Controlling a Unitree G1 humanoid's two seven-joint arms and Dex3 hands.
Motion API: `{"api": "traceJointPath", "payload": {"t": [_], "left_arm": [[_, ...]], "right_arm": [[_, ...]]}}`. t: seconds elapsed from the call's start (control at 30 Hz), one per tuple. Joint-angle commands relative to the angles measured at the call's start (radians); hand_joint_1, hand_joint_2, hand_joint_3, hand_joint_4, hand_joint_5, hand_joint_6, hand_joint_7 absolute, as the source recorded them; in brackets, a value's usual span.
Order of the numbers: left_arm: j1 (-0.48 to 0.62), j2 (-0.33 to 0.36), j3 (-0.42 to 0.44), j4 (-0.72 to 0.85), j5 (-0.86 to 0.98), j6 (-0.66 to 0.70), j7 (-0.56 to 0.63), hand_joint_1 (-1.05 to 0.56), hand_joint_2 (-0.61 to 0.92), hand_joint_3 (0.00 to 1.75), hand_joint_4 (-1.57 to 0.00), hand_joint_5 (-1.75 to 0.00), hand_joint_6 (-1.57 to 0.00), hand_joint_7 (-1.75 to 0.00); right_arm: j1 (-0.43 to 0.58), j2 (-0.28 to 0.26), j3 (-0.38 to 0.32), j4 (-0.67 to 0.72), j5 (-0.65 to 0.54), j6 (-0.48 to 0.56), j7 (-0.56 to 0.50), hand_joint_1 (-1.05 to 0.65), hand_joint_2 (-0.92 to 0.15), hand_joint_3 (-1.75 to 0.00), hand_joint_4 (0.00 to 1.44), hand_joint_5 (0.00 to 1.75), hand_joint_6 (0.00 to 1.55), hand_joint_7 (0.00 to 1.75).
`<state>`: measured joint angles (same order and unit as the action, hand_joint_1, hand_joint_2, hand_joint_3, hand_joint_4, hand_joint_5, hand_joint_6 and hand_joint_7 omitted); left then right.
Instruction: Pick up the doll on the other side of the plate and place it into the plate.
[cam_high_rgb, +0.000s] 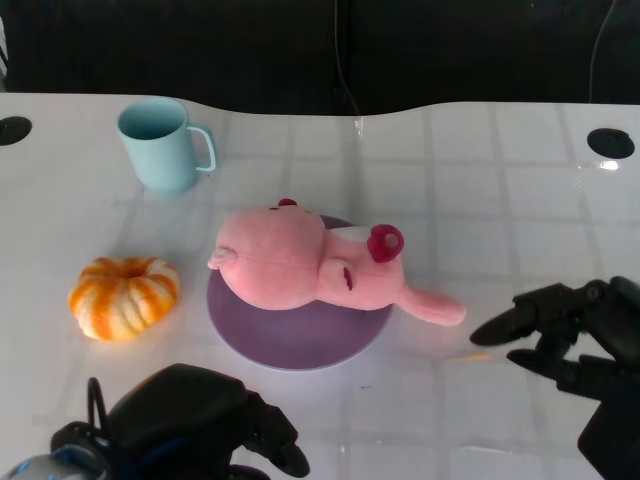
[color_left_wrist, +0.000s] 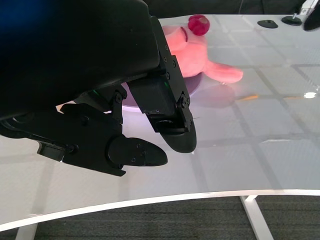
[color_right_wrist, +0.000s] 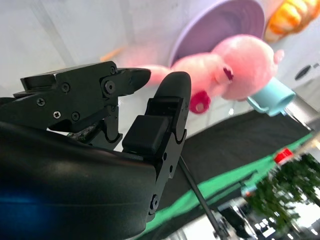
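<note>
A pink plush doll (cam_high_rgb: 310, 268) lies on its side across the purple plate (cam_high_rgb: 290, 335) in the middle of the table, one limb reaching over the plate's right rim. The doll (color_left_wrist: 200, 55) and the plate's rim (color_left_wrist: 196, 86) also show in the left wrist view, and the doll (color_right_wrist: 235, 70) with the plate (color_right_wrist: 220, 25) in the right wrist view. My right hand (cam_high_rgb: 575, 335) hovers to the right of the doll, fingers apart, holding nothing. My left hand (cam_high_rgb: 200, 420) sits near the table's front edge, below the plate, empty.
A light blue mug (cam_high_rgb: 165, 145) stands at the back left. An orange and white pumpkin-shaped toy (cam_high_rgb: 123, 295) lies left of the plate. Two black round holes (cam_high_rgb: 610, 142) sit in the table's far corners.
</note>
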<state>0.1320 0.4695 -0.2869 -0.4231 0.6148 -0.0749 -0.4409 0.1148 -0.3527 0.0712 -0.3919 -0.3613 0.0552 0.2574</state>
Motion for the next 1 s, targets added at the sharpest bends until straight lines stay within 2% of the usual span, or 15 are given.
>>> {"api": "traceJointPath", "payload": {"t": [0.03, 0.07, 0.1, 0.17, 0.27, 0.53, 0.7, 1.0], "left_arm": [[-0.001, 0.025, 0.014, 0.021, -0.007, -0.019, 0.006, -0.23, 0.92, 0.25, -0.76, -1.29, -1.09, -0.02], [-0.002, 0.026, 0.015, 0.024, -0.005, -0.024, 0.009, -0.23, 0.92, 0.25, -0.76, -1.29, -1.09, -0.02], [-0.001, 0.026, 0.017, 0.026, -0.006, -0.026, 0.01, -0.23, 0.92, 0.24, -0.76, -1.29, -1.09, -0.02], [0.0, 0.026, 0.022, 0.03, -0.009, -0.028, 0.011, -0.23, 0.92, 0.24, -0.75, -1.27, -1.1, -0.02], [0.004, 0.025, 0.028, 0.034, -0.012, -0.034, 0.014, -0.24, 0.92, 0.24, -0.75, -1.25, -1.1, -0.02], [0.008, 0.022, 0.032, 0.032, -0.015, -0.043, 0.011, -0.23, 0.92, 0.24, -0.76, -1.21, -1.1, -0.02], [0.009, 0.021, 0.036, 0.03, -0.025, -0.04, 0.008, -0.22, 0.92, 0.25, -0.75, -1.28, -1.09, -0.02], [0.012, 0.026, 0.04, 0.032, -0.029, -0.049, 0.01, -0.23, 0.92, 0.26, -0.75, -1.24, -1.1, -0.02]], "right_arm": [[0.018, 0.004, 0.01, 0.024, 0.006, -0.014, -0.011, 0.08, -0.53, -0.99, 0.91, 1.33, 1.03, 0.73], [0.018, 0.008, 0.012, 0.04, 0.005, -0.03, -0.02, 0.08, -0.42, -1.19, 0.9, 1.48, 0.97, 0.94], [0.016, 0.012, 0.015, 0.055, 0.006, -0.045, -0.031, 0.07, -0.38, -1.27, 0.89, 1.57, 0.93, 1.07], [0.008, 0.015, 0.02, 0.084, 0.002, -0.076, -0.05, 0.05, -0.34, -1.35, 0.87, 1.71, 0.86, 1.3], [-0.001, 0.01, 0.031, 0.108, -0.008, -0.087, -0.052, 0.0, -0.33, -1.38, 0.86, 1.74, 0.81, 1.45], [-0.013, 0.0, 0.044, 0.13, -0.032, -0.078, -0.044, -0.05, -0.31, -1.37, 0.85, 1.75, 0.79, 1.49], [-0.018, 0.001, 0.042, 0.133, -0.035, -0.083, -0.047, -0.05, -0.31, -1.37, 0.86, 1.75, 0.79, 1.5], [-0.018, -0.005, 0.047, 0.12, -0.046, -0.061, -0.033, -0.06, -0.32, -1.36, 0.85, 1.75, 0.77, 1.48]]}}
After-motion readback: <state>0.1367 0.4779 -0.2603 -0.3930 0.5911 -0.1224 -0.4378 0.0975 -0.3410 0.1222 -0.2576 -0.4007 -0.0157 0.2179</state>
